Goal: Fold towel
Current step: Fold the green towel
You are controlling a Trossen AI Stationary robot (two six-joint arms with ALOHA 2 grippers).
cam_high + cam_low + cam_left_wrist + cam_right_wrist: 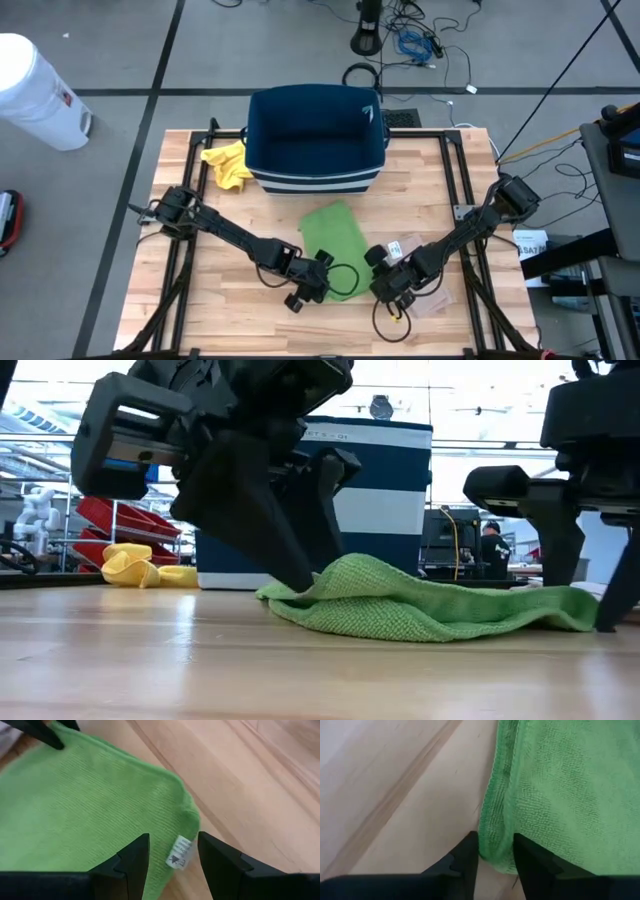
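A green towel [335,240] lies on the wooden table [200,300], in front of the blue basket. Both grippers are down at its near edge. My left gripper [174,845] is open over the near left corner, which carries a white tag [179,853]. My right gripper [496,842] is closing on the near right corner. In the low view the towel [430,605] rests on the table, humped up at its left end and flat at its right. My left gripper comes down slanting from the table's left. One fingertip [300,585] rests on the towel just inside the tagged corner [187,827], and the other stands over bare wood beside it. The cloth rises in a hump next to that fingertip. My right gripper has the towel's near right corner edge [495,827] between its two fingers, which point steeply down. The cloth fills the gap and stands up in a ridge there. The corner still lies on the table; one layer or several, I cannot tell.
A blue basket with white stripes [315,140] stands at the far middle, with a yellow cloth [228,165] to its left. Small packets [410,248] lie beside my right gripper. Black frame rails run along both table sides. There is bare wood at the near edge.
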